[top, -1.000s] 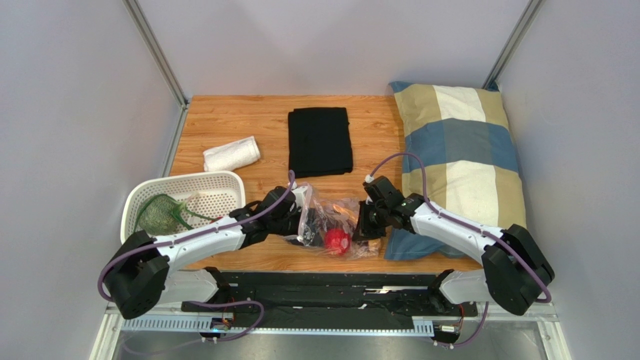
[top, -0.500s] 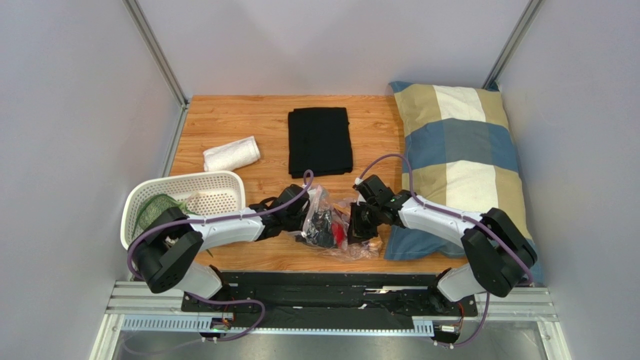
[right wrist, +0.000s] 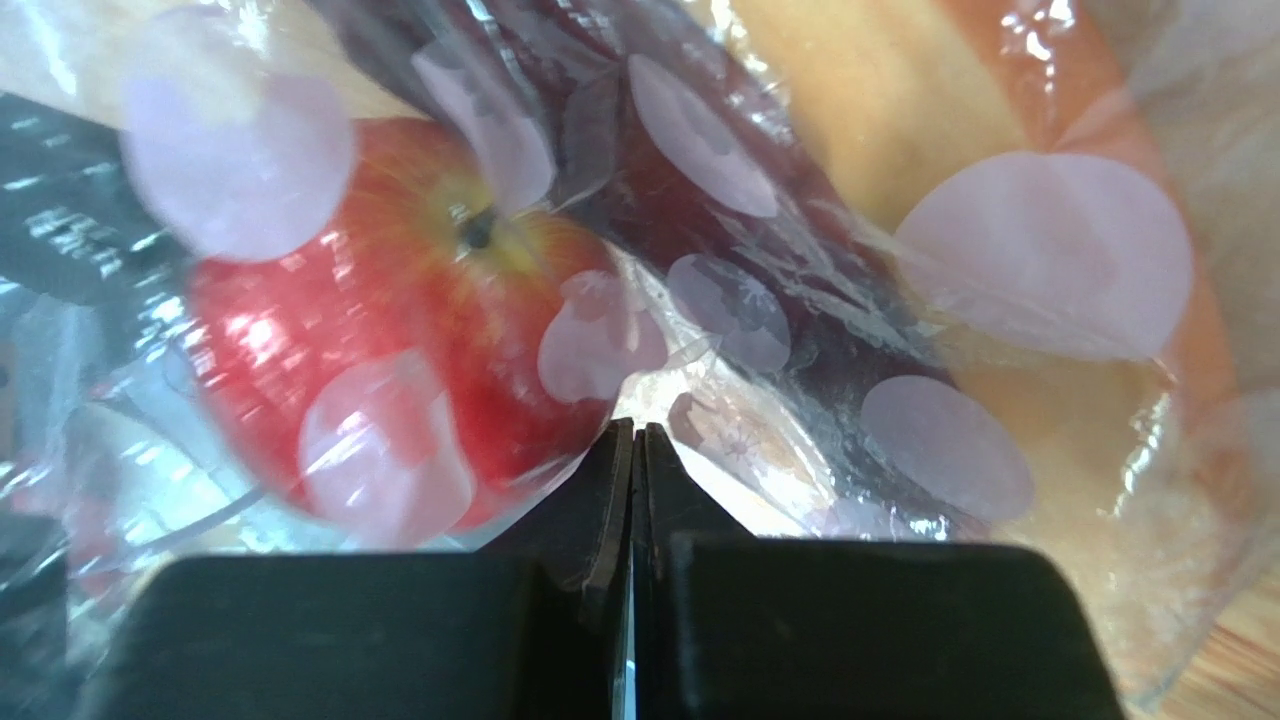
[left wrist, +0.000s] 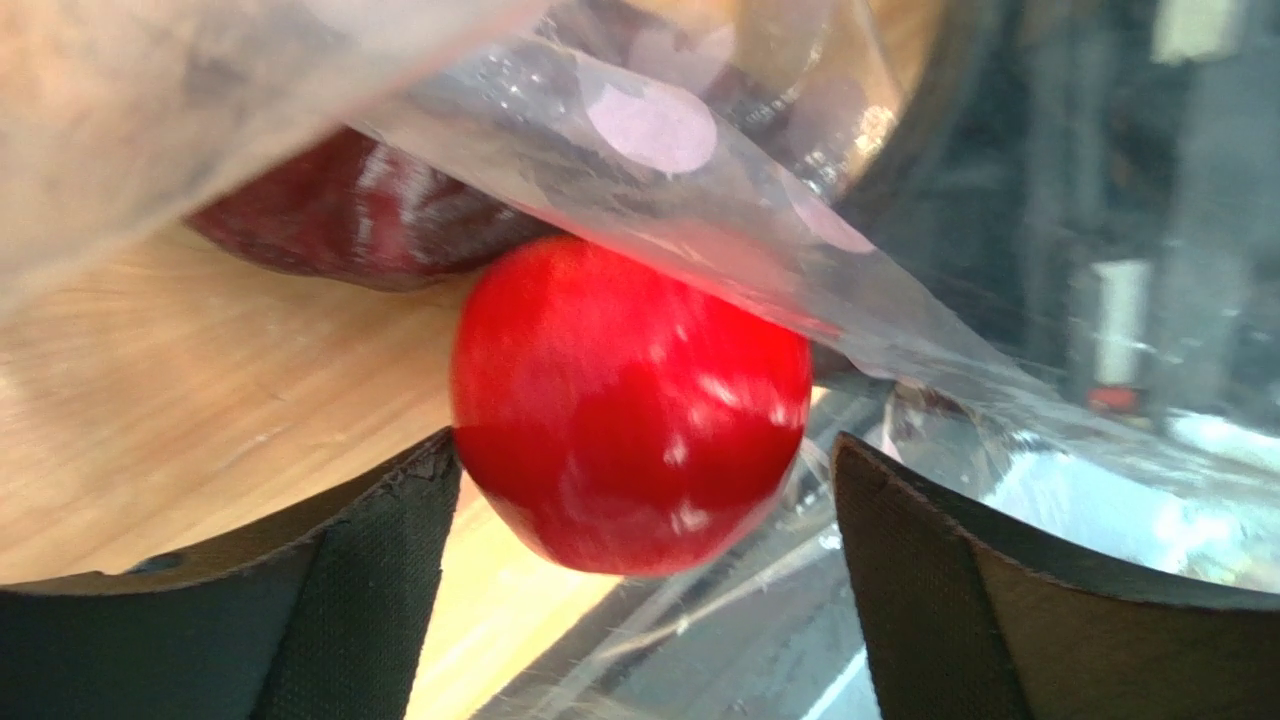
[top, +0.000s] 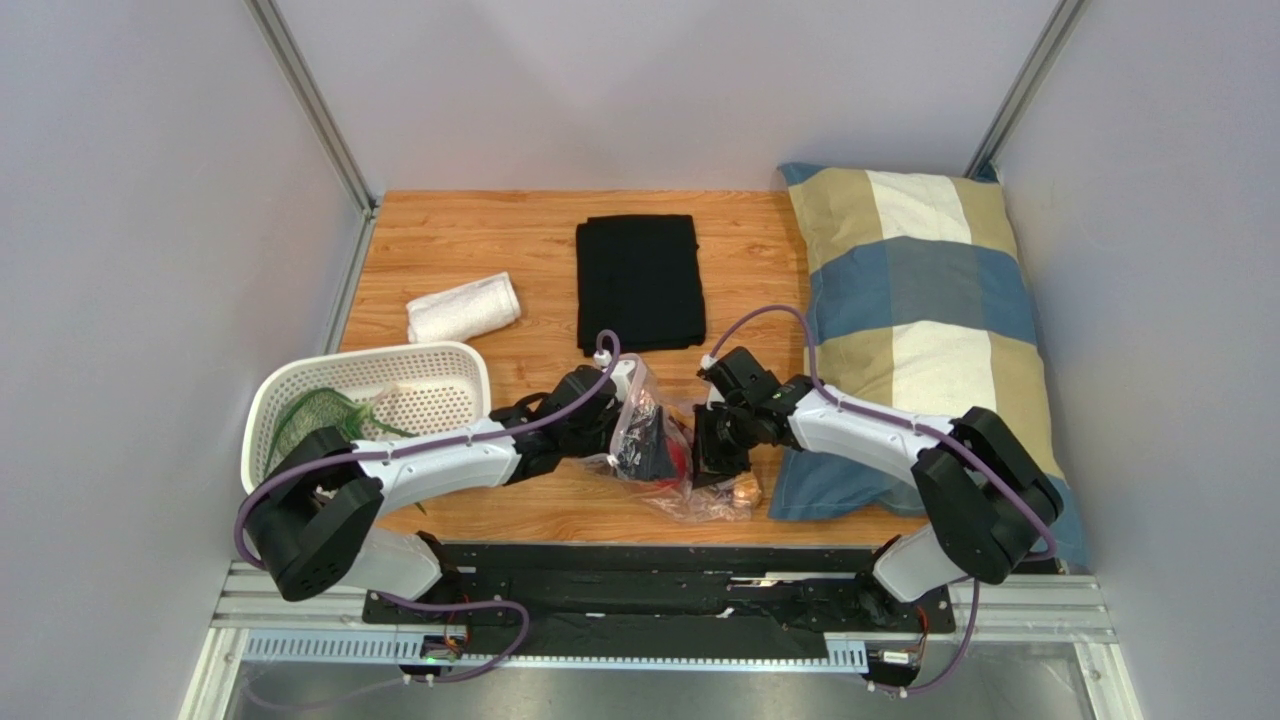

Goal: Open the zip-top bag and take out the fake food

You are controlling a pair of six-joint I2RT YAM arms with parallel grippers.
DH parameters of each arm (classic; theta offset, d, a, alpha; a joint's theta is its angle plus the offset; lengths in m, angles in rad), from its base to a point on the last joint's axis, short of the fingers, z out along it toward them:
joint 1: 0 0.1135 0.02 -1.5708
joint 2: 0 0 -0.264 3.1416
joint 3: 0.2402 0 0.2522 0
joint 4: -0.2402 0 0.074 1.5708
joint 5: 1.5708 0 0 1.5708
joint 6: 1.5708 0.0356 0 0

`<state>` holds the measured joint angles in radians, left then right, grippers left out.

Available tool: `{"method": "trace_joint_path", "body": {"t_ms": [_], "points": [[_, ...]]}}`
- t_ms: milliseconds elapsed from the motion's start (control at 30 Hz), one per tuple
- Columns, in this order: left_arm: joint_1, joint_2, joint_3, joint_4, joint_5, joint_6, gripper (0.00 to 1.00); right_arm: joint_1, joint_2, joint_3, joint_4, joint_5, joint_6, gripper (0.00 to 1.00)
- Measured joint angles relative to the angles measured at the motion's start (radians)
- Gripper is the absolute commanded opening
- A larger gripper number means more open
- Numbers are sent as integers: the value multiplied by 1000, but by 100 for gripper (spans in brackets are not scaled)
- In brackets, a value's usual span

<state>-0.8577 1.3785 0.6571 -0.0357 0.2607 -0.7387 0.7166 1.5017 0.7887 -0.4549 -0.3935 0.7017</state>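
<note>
The zip-top bag (top: 684,477), clear with pale pink dots, lies crumpled at the table's front middle between both arms. My left gripper (top: 649,447) reaches into it from the left and is open. In the left wrist view a red round fruit (left wrist: 631,405) sits between the fingers (left wrist: 353,593), under a flap of the bag (left wrist: 706,195); I cannot tell if they touch it. My right gripper (right wrist: 634,438) is shut on the bag's film. Behind that film show a red apple (right wrist: 361,345) and an orange piece (right wrist: 917,120). A green mesh bag (top: 319,425) lies in the white basket.
The white perforated basket (top: 451,357) stands at the front left beside my left arm. A rolled white towel (top: 463,306) and a folded black cloth (top: 640,281) lie further back. A checked pillow (top: 924,285) fills the right side.
My left gripper has opened wide and pushed right, into the bag, over the red fruit. My right gripper has shifted slightly left, still shut on the bag.
</note>
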Motion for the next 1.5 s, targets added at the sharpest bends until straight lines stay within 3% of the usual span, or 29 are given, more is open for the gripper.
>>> {"method": "trace_joint_path", "body": {"t_ms": [267,600,700,733,900,933,967,1000,1033,1300,1500], "points": [[0,11,10,3,-60,5,90,-27,-46,100,-109,67,-84,0],[-8,100,21,47,-6,0,95,-35,3,105,-97,35,-90,0],[-11,106,19,53,-6,-4,86,-35,3,79,-92,31,-83,0],[-11,111,19,56,-7,-5,74,-35,3,73,-90,30,-81,0],[-12,135,37,67,5,-1,43,-35,-1,33,-81,43,-77,0],[-13,139,47,60,5,5,27,-35,-9,14,-79,53,-77,0],[-13,140,55,47,3,16,24,-39,-16,0,-80,63,-78,0],[-12,140,62,34,-1,18,6,-43,-22,-12,-79,70,-78,0],[-12,138,70,16,-5,22,0,-48,-26,-23,-79,73,-78,0],[-13,-37,169,-270,-46,102,0,-202,-32,-72,-55,60,-82,0],[-13,-222,249,-449,-26,203,0,-224,-32,-72,-6,-26,-74,0]]}}
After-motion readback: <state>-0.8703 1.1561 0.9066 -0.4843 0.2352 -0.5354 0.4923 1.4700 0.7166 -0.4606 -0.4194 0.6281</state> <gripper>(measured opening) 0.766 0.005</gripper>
